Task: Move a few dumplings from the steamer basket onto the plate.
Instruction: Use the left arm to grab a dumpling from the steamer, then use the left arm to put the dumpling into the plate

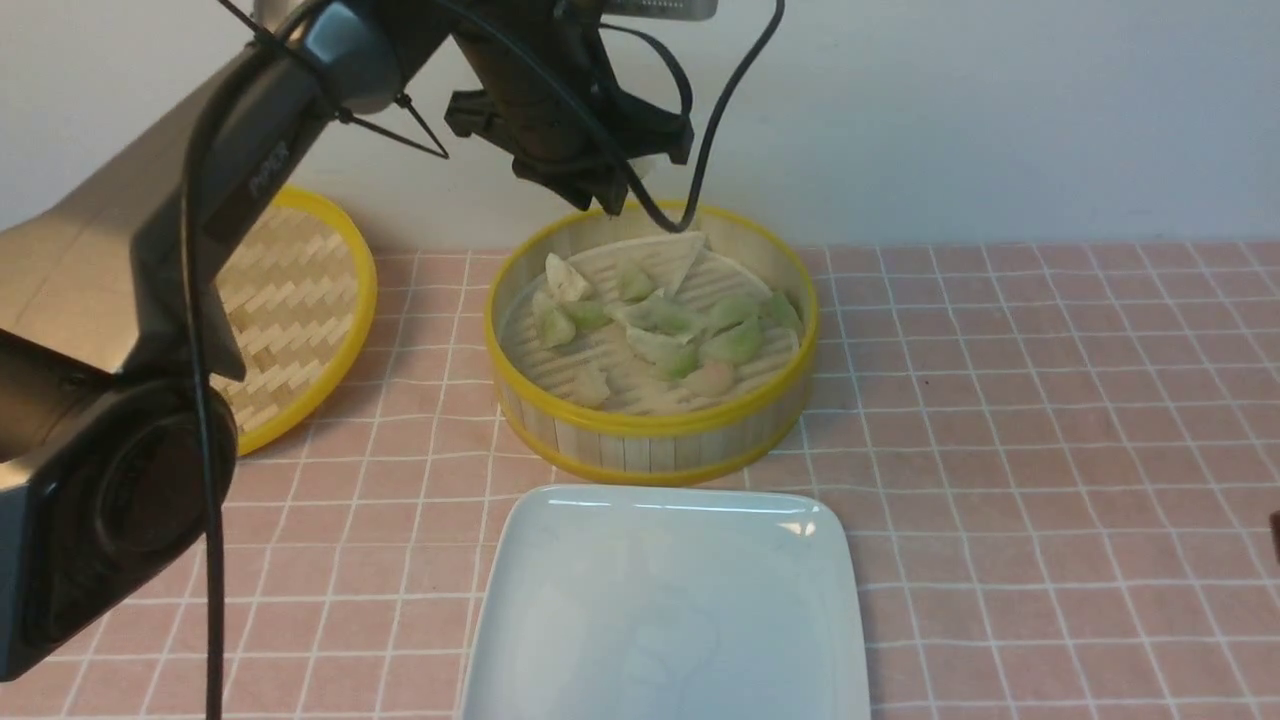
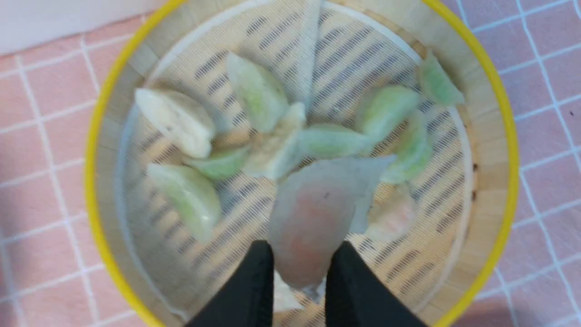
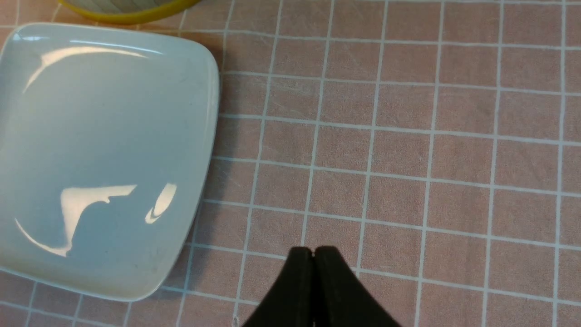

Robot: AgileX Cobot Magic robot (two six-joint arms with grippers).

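Observation:
The steamer basket (image 1: 650, 445) stands at mid table and holds several pale green and whitish dumplings (image 1: 735, 340) on a mesh liner. My left gripper (image 1: 610, 195) hangs above the basket's far side. In the left wrist view it (image 2: 299, 247) is shut on a whitish dumpling with a pink centre (image 2: 313, 213), held above the basket floor (image 2: 218, 72). The white square plate (image 1: 540, 530) lies in front of the basket with nothing on it. My right gripper (image 3: 313, 249) is shut and empty over the cloth, to the right of the plate (image 3: 211, 91).
The flat woven lid (image 1: 300, 300) leans at the back left, behind my left arm. A pink checked cloth (image 1: 1050, 420) covers the table. A wall stands close behind the basket. One fold of the liner (image 1: 665, 255) sticks up at the basket's far side.

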